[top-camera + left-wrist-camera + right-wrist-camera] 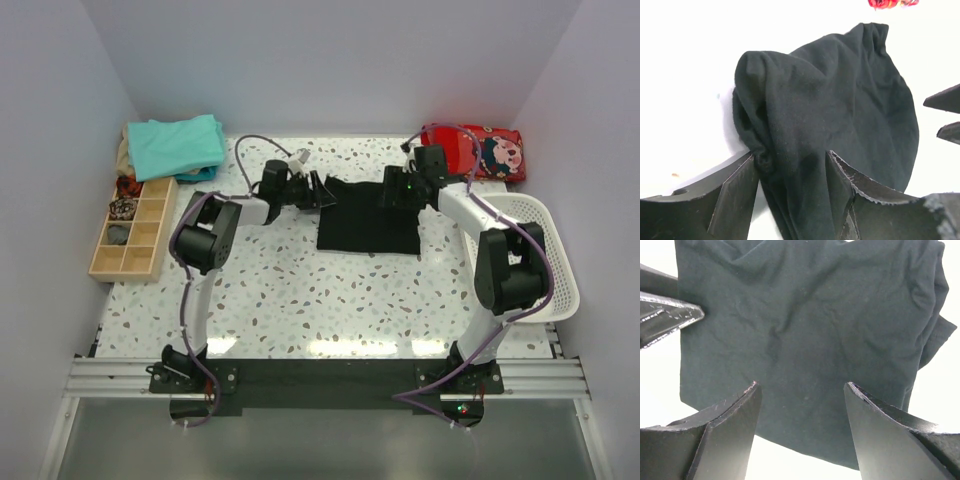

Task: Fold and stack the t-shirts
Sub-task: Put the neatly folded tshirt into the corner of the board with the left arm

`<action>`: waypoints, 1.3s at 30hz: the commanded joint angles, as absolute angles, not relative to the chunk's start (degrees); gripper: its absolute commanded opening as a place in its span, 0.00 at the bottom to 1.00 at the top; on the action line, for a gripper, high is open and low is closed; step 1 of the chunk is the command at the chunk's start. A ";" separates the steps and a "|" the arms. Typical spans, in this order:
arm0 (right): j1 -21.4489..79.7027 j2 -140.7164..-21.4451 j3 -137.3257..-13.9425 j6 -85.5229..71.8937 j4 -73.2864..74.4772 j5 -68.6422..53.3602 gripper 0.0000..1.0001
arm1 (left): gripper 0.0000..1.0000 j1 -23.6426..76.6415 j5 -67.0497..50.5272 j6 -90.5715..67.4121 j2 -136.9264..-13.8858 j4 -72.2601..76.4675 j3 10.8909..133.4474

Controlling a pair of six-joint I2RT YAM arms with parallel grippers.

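Observation:
The black t-shirt (368, 225) lies partly folded at the far middle of the table. My left gripper (322, 190) is at its upper left corner and is closing on a bunched fold of the black cloth (840, 110), which runs between its fingers (740, 190). My right gripper (392, 192) is open just above the shirt's upper right part; the cloth (805, 330) lies flat under its spread fingers (735, 425), and nothing is held. The folded teal t-shirts (175, 145) are piled at the far left corner. The white patch is not visible.
A wooden compartment tray (132, 230) stands along the left edge. A white basket (545, 260) sits at the right edge. A red printed pouch (480, 150) lies at the far right corner. Walls close in the table on three sides.

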State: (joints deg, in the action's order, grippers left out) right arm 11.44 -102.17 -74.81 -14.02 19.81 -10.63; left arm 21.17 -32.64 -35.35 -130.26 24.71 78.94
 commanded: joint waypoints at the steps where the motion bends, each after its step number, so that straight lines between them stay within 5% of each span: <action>1: 10.72 -101.52 -74.53 -13.27 19.25 -8.00 0.71 | 0.59 22.50 -33.05 -37.79 -135.52 20.92 82.78; 5: 10.46 -101.95 -74.71 -13.27 19.51 -8.44 0.71 | 0.54 23.37 -34.80 -38.84 -137.90 21.62 84.81; 12: 10.46 -102.74 -74.88 -13.45 19.69 -8.61 0.71 | 0.00 25.92 -33.67 -36.49 -140.62 19.52 88.32; 29: 10.11 -101.25 -74.09 -13.62 19.69 -7.64 0.71 | 0.00 18.11 -22.15 -15.13 -124.28 -3.75 97.55; 39: 9.93 -101.51 -73.92 -13.80 19.42 -7.91 0.71 | 0.00 8.71 -16.97 -4.24 -126.64 -17.21 116.40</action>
State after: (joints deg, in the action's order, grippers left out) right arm 10.33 -102.72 -74.48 -14.04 19.94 -8.45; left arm 11.53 -20.86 -11.46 -127.74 -10.85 105.16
